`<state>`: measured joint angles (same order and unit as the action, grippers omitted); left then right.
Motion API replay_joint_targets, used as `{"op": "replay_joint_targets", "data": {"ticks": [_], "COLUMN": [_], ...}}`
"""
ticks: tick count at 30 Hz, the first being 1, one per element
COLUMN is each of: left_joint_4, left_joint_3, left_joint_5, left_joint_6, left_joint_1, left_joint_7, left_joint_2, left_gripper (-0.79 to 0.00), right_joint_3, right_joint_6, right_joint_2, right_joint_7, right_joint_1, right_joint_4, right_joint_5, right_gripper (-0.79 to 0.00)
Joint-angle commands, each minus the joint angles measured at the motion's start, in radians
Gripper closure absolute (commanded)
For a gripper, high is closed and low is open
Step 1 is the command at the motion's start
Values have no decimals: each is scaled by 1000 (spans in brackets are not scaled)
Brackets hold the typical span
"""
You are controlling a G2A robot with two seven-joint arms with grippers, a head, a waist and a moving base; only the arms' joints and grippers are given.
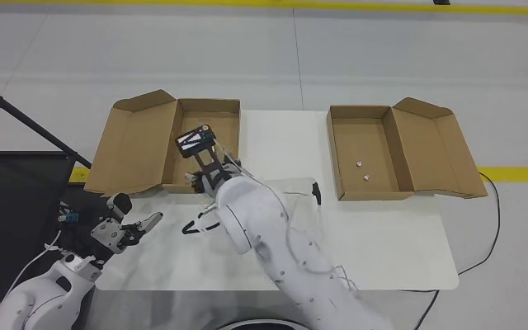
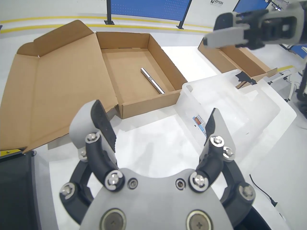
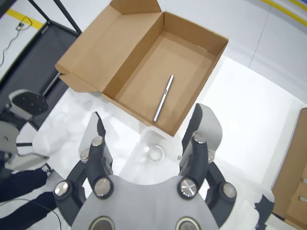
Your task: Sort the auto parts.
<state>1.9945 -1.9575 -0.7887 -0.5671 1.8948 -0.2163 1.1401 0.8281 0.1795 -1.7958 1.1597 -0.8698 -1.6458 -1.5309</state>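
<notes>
Your table [image 1: 388,239] carries two open cardboard boxes, well apart: the left box [image 1: 132,148] and the right box [image 1: 429,148]. Between them, nearer the robot, sits a clear bin [image 2: 230,92] that serves as the supply.

The right gripper [image 3: 148,118] hangs over the near end of the left box, with its fingers spread wide and nothing between them. The left gripper [image 2: 156,111] sits well up over bare table by the left box's flap, likewise spread and empty.

A metal rod [image 3: 164,96] lies flat on the left box's floor, so that piece looks sorted. A metal ring [image 3: 155,153] rests in the bin. Two small parts [image 1: 366,176] lie in the right box.

You are probably between pieces, with the ring next. That calls for moving the right gripper back and down into the bin, clearing its wall, and closing across the ring's rim. Which box suits the ring can't be told from here.
</notes>
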Motion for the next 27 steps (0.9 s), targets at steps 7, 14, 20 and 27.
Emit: {"op": "replay_joint_targets", "data": {"ticks": [7, 14, 20, 27], "left_joint_4": [0, 0, 0, 0], "left_joint_3": [0, 0, 0, 0], "left_joint_5": [0, 0, 0, 0], "left_joint_6": [0, 0, 0, 0], "left_joint_1": [0, 0, 0, 0], "left_joint_7": [0, 0, 0, 0], "left_joint_2": [0, 0, 0, 0], "left_gripper": [-785, -785, -785, -785], "right_joint_3": [0, 0, -10, 1], "right_joint_6": [-90, -90, -39, 127], "right_joint_2": [14, 14, 13, -15], "right_joint_7": [185, 185, 183, 354], "right_joint_1": [-80, -80, -95, -61], "right_joint_4": [-109, -109, -54, 48], "right_joint_5": [-20, -20, -102, -177], "right_gripper": [-785, -785, -785, -785]}}
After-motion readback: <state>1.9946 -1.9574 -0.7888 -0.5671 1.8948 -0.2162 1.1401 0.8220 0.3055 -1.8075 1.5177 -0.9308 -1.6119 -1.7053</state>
